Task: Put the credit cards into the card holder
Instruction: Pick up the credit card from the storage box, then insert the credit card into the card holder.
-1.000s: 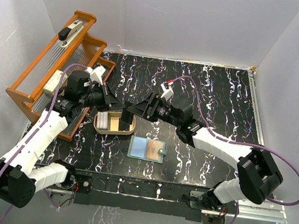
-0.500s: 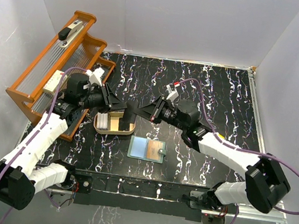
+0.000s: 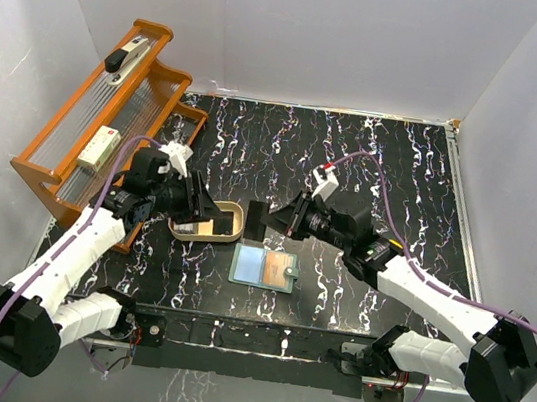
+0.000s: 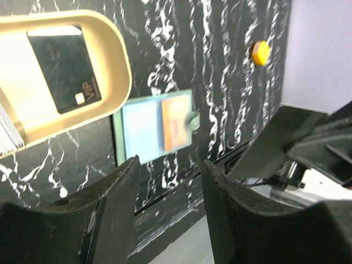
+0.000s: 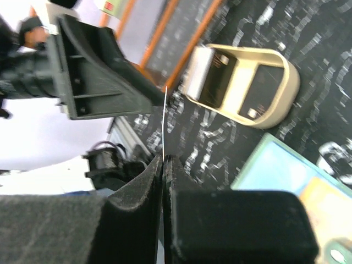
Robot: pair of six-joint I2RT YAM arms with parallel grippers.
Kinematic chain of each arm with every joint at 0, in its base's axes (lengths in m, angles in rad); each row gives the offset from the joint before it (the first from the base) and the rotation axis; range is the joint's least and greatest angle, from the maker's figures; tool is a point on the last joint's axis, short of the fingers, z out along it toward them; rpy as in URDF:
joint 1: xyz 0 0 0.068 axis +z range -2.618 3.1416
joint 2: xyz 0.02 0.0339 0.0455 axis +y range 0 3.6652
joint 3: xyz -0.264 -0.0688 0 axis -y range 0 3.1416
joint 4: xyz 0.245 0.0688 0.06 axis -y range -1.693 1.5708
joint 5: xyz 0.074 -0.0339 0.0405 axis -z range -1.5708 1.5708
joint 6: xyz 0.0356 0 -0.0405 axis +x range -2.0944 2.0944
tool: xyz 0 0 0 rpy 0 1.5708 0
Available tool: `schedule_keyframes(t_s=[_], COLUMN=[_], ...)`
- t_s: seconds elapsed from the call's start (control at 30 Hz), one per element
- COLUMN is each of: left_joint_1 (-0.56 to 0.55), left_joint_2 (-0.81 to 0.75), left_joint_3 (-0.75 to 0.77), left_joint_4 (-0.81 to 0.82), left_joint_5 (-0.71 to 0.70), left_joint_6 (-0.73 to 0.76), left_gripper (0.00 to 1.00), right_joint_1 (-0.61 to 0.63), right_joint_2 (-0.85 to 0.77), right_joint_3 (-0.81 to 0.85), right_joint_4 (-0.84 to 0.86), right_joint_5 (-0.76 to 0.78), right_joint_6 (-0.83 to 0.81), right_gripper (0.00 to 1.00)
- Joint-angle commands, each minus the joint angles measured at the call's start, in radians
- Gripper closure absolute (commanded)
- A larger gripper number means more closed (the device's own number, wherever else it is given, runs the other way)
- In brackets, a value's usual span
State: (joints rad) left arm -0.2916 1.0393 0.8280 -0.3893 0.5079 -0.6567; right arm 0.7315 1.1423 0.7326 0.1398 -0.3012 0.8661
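Nearest the arm bases, the card holder [image 3: 266, 269] was laid open and flat on the table [image 3: 403, 181], its teal slots turned upward so that cards could be slid in. 1 orange card [image 3: 281, 267] was already seated there. Just beyond it, a dark credit card [image 3: 256, 221] was pinched by 1 edge between the closed fingers of the right gripper [image 5: 164, 165], probably so that its free end could be steered into a slot. The left gripper [image 4: 169, 170] was held with jaws apart and empty over the tan dish [image 3: 204, 239], where further cards [image 4: 66, 69] were kept.
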Motion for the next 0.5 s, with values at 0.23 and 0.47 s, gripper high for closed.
schedule_keyframes(t_s=[0.23,0.47], left_joint_1=[-0.27,-0.461], left_joint_2=[0.046,0.14], left_joint_3=[-0.07,-0.127], left_joint_4=[-0.027,0.094], left_joint_5=[-0.207,-0.334], left_joint_6=[-0.011,-0.078], left_gripper=[0.63,0.87], right_joint_1=[-0.01,-0.06], right_joint_2=[0.03,0.109], right_joint_3=[-0.089,-0.098], right_joint_4=[-0.184,-0.2], right_joint_5=[0.054,-0.011], right_joint_6=[-0.139,-0.161], right_gripper=[1.0,1.0])
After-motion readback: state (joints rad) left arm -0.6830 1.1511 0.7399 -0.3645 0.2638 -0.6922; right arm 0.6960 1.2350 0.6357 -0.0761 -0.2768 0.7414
